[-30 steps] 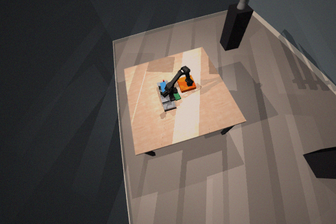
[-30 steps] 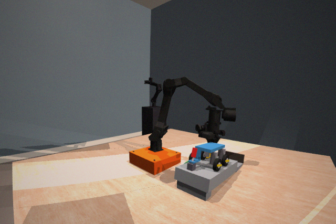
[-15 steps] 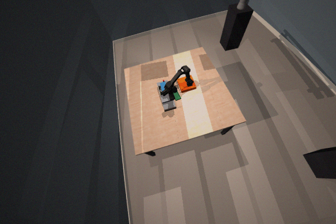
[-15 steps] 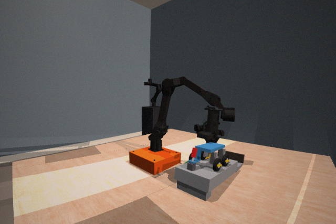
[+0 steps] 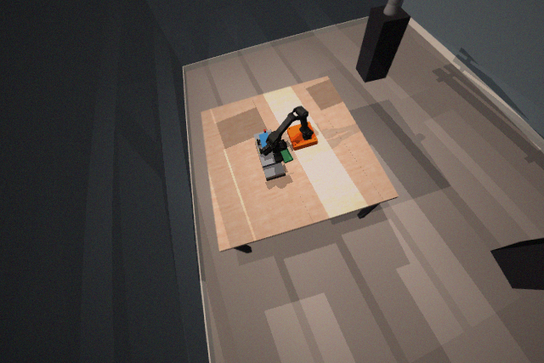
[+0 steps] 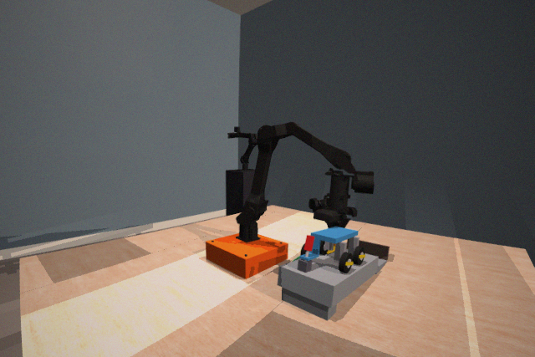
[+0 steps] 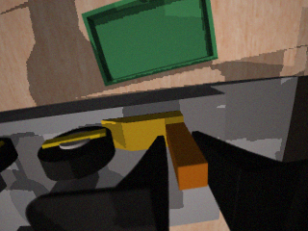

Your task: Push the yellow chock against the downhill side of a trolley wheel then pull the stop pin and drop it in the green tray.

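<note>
The yellow chock (image 7: 137, 134) sits on the grey ramp (image 5: 274, 171) (image 6: 307, 279), its left end at the downhill side of a black wheel (image 7: 77, 156) with no visible gap. Its orange handle (image 7: 192, 174) stands between the fingers of my gripper (image 7: 177, 140), which are slightly parted, with narrow gaps beside the handle. The blue-topped trolley (image 5: 263, 138) (image 6: 336, 233) stands on the ramp and hides my fingertips in the exterior view. The red-headed stop pin (image 5: 264, 130) (image 6: 309, 242) is upright at its uphill end. The green tray (image 5: 286, 155) (image 7: 149, 44) looks empty.
A dark end wall (image 6: 374, 251) (image 7: 296, 120) stands at the ramp's downhill end. My orange base (image 5: 302, 135) (image 6: 246, 257) is beside the ramp, on the same side as the tray. The trolley's other wheels are close to my left finger's side.
</note>
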`<state>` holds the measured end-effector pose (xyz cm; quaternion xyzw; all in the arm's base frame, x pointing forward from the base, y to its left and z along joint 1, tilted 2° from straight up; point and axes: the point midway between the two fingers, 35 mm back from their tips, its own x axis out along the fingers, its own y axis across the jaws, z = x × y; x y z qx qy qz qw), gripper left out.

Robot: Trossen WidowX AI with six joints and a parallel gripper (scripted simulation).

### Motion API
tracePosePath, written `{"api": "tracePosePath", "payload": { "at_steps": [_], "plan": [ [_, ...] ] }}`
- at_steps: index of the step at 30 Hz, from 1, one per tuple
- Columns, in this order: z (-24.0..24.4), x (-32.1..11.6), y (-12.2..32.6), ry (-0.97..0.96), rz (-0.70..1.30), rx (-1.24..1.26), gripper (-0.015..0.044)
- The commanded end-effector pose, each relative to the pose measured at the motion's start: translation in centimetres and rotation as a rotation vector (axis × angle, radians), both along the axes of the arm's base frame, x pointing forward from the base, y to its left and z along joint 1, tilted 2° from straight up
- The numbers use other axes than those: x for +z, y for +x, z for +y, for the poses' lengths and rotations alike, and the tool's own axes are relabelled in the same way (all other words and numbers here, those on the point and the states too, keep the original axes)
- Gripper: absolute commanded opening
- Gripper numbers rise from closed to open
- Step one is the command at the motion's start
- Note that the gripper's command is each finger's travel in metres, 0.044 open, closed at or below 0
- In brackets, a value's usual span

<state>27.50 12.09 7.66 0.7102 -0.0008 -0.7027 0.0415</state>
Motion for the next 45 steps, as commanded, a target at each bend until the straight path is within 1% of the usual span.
{"api": "tracePosePath", "payload": {
  "at_steps": [1,5,23,24,27,29,31,37,45],
  "plan": [
    [0.0,0.0,0.0,0.000,0.000,-0.002,0.0184],
    [0.0,0.3,0.0,-0.001,0.000,-0.001,0.0190],
    [0.4,5.9,-0.1,-0.006,-0.003,0.000,0.0190],
    [0.4,5.0,-0.3,-0.004,0.004,0.003,0.0216],
    [0.4,5.0,-0.3,-0.004,0.004,0.003,0.0295],
    [0.3,5.8,0.0,-0.002,-0.026,-0.014,0.0242],
    [-0.5,6.6,0.7,-0.006,-0.064,-0.099,0.0190],
    [-4.2,7.4,2.5,-0.031,-0.107,-0.430,0.0190],
    [-11.0,8.4,4.1,-0.071,-0.169,-0.934,0.0190]
  ]
}}
